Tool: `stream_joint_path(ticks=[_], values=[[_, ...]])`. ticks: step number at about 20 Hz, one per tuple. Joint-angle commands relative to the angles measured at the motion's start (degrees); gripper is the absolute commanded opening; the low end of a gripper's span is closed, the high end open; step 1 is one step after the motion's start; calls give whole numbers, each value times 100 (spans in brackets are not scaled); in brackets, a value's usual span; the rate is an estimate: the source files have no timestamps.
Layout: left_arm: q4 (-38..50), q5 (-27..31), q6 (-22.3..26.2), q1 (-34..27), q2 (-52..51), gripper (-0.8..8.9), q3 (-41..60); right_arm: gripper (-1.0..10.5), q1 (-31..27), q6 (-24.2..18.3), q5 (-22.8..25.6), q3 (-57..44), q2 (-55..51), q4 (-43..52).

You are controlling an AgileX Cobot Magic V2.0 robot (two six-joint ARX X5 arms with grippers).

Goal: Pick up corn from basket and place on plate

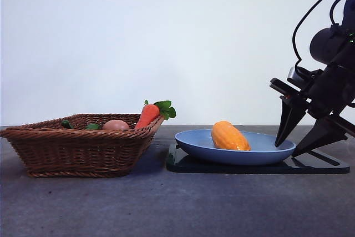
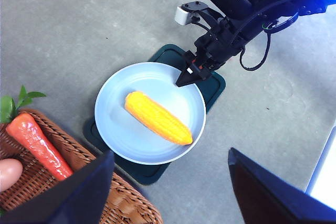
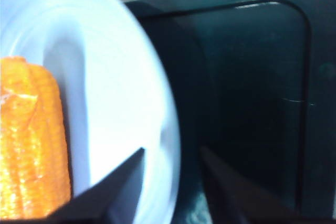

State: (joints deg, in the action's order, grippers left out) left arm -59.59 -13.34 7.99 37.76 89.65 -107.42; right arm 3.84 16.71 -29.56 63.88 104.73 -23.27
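The orange-yellow corn [image 1: 230,136] [image 2: 157,117] [image 3: 31,140] lies on its side in the light-blue plate [image 1: 194,140] [image 2: 121,129] [image 3: 115,77]. My right gripper [image 1: 285,150] [image 2: 185,78] [image 3: 171,150] hangs open at the plate's right rim, apart from the corn, with the rim between its jaws. The wicker basket [image 1: 77,148] [image 2: 126,203] stands to the left of the plate. Held high above the plate and the basket's edge, my left gripper [image 2: 170,153] is open and empty; the front view does not show it.
A carrot [image 1: 147,116] [image 2: 39,145] with green leaves leans on the basket's right rim, and a pinkish-brown egg [image 1: 115,125] [image 2: 8,174] lies inside. A flat black tray [image 1: 321,165] [image 2: 215,85] [image 3: 252,77] sits under the plate, sticking out to its right.
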Motion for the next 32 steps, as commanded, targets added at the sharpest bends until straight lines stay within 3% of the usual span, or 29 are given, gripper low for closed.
stream_joint_path(ticks=[1, 6, 12, 15, 17, 20, 24, 28, 32], values=[[35, 7, -11, 44, 57, 352, -168, 212, -48, -87, 48, 85, -195, -20], [-11, 9, -9, 44, 57, 352, -168, 212, -103, -286, 109, 85, -1580, -601], [-308, 4, -17, 46, 57, 346, -168, 211, 343, -1097, 116, 85, -3528, -2549], [-433, -2, -17, 46, 57, 287, -168, 189, 732, -1325, 131, 85, -4210, -3289], [-564, -20, -20, 48, 57, 192, -168, 127, 946, -1445, 306, 85, -4507, -3543], [-734, -20, -37, 46, 57, 1, -168, 0, 1132, -1703, 402, 83, -4682, -3700], [-728, -22, -28, 46, 57, 7, -166, 2, 1158, -1847, 413, 72, -4677, -3685], [-319, -872, 35, 44, 57, 7, -50, 2, 1191, -1930, 415, 61, -4693, -3467], [339, -890, 35, 42, -24, 7, 485, 2, 1189, -1932, 415, -13, -4922, -2717]])
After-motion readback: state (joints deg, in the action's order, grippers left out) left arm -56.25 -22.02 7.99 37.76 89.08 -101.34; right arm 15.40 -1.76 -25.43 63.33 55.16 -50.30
